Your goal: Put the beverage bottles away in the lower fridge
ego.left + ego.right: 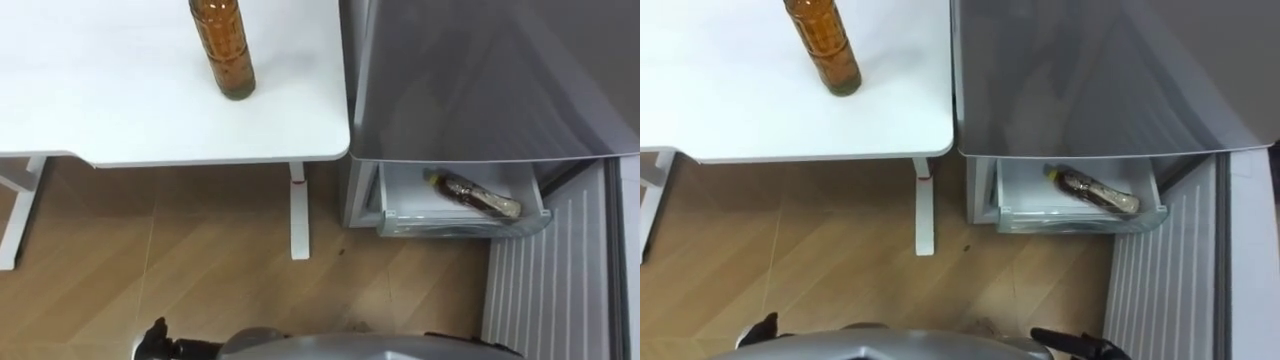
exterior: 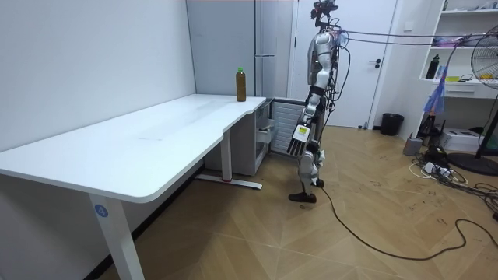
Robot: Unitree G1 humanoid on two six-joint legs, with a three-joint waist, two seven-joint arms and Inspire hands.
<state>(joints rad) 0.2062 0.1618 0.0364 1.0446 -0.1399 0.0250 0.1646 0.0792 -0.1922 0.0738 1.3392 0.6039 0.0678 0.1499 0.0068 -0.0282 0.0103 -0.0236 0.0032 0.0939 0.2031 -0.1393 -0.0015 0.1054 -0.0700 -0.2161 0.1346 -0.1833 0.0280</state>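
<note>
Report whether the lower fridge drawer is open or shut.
Open: the drawer juts out below the fridge body, a bottle lying on its side inside.

Item: standing bottle (image 1: pixel 222 50). Its neck and cap are cut off by the top edge of the eye views. In the room view it is too small for its label to be made out.

Item: bench (image 1: pixel 120 110). It runs out past the top and left edges.

Item: fridge (image 1: pixel 480 80). The upper body is cut off at the top and right.

Item: drawer (image 1: pixel 455 225). The rear lies hidden under the fridge front.

Item: lying bottle (image 1: pixel 475 195). The label is blurred (brown contents, nothing finer).

Item: fridge door (image 1: pixel 550 290). It is cut off by the bottom and right edges.

Item: left hand (image 2: pixel 299 140). It hangs at the bottom left of the eye views, too small for its grip to be read.
</note>
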